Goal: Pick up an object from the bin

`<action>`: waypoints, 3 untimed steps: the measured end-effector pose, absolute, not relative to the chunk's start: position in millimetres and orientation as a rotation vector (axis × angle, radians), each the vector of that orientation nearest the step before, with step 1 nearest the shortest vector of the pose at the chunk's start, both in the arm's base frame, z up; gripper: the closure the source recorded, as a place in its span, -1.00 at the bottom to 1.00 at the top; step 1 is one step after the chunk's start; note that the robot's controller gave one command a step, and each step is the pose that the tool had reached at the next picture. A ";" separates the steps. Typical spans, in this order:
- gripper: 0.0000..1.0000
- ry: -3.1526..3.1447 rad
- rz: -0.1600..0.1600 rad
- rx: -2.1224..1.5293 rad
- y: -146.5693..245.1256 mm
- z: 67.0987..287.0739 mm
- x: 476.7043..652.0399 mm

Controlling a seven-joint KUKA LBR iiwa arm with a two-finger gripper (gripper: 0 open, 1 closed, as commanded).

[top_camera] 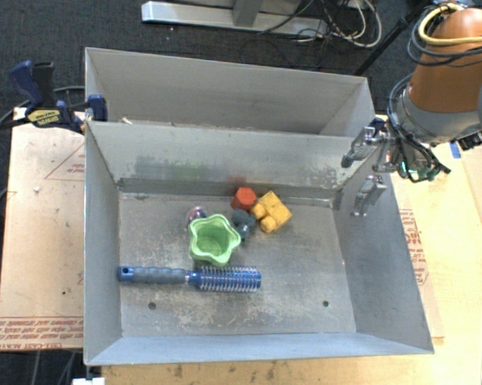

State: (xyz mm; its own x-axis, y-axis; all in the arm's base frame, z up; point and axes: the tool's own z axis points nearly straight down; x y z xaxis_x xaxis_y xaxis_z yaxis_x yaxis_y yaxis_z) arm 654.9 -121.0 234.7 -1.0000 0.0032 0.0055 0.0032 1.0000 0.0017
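1. Green flower-shaped cup: upright, mouth up, near the middle of the bin.
2. Blue hairbrush: flat, at the cup's 6 o'clock, handle toward 9 o'clock.
3. Yellow blocky toy and orange-red round piece: side by side at the cup's 1 o'clock.

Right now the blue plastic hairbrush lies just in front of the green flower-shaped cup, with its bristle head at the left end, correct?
Not quite. The camera view shows the blue plastic hairbrush just in front of the green flower-shaped cup, but its bristle head is at the right end and its handle points left.
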 end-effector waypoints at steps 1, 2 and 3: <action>-1.00 -3.132 -0.007 0.146 -52.3 140.4 643.3; -1.00 -3.144 0.000 0.359 -27.2 103.6 652.6; -1.00 -3.152 0.002 0.329 -24.9 98.8 656.6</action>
State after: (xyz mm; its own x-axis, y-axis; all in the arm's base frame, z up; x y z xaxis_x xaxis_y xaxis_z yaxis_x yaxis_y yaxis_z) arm 656.6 -24.9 98.8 -0.9780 -0.2067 -0.0277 -0.2067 0.9784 -0.0043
